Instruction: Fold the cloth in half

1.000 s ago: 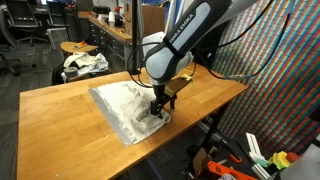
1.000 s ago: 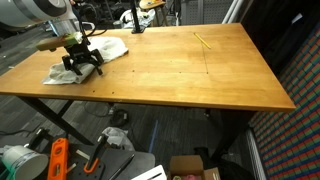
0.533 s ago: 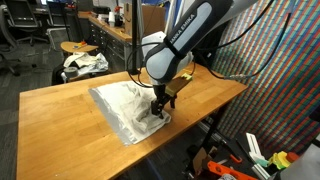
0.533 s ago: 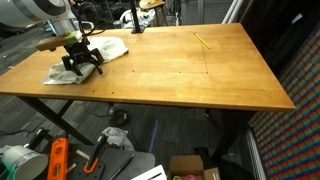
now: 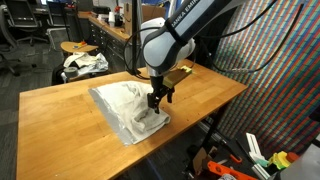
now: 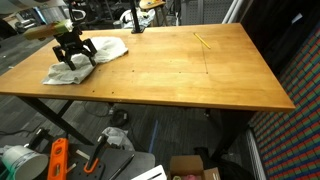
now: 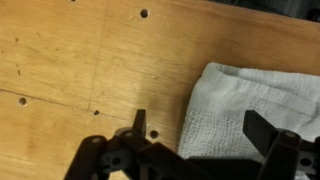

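The cloth (image 5: 122,106) lies rumpled and partly doubled over on the wooden table (image 5: 60,125), near its edge. In an exterior view the cloth (image 6: 108,46) reaches from near the table's long edge inward. My gripper (image 5: 157,98) hangs just above the cloth's near edge, open and empty. Seen from the far side, the gripper (image 6: 73,50) hovers over the crumpled end. In the wrist view the gripper (image 7: 200,125) straddles the cloth's corner (image 7: 255,95): the left fingertip (image 7: 140,124) is over bare wood and the right fingertip (image 7: 262,130) is over fabric.
A white-and-dark patterned fabric bundle (image 5: 84,63) sits on a stool beyond the table. A thin yellow stick (image 6: 203,41) lies far across the tabletop. Small holes (image 7: 144,14) dot the wood. Tools lie on a small dark side table, with a box beside it.
The arm has lifted, so the gripper has risen from pressing on the cloth's edge to hovering just above it. It stays open, and the cloth stays on the table.
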Tool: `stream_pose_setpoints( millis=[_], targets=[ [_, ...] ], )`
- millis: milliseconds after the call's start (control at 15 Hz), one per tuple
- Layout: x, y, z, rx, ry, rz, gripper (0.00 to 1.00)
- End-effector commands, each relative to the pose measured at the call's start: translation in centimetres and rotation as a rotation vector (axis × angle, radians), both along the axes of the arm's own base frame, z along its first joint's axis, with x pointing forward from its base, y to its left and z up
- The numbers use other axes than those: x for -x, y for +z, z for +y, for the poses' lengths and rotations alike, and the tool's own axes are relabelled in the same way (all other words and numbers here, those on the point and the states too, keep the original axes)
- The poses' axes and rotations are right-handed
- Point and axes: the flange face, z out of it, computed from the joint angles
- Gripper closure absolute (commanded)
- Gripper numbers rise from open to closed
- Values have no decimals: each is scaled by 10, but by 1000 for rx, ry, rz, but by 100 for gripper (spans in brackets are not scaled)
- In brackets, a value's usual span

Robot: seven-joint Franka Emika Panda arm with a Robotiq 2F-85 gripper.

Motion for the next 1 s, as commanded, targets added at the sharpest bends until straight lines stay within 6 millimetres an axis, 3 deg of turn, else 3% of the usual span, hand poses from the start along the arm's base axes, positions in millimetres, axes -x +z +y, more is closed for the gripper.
stream_pose_setpoints(
  millis=[0,400,933],
  targets=[
    [13,26,21,-75,60,35,0],
    [24,27,69,-257,134,59,0],
    [39,18,100,-408,197,91,0]
  ],
)
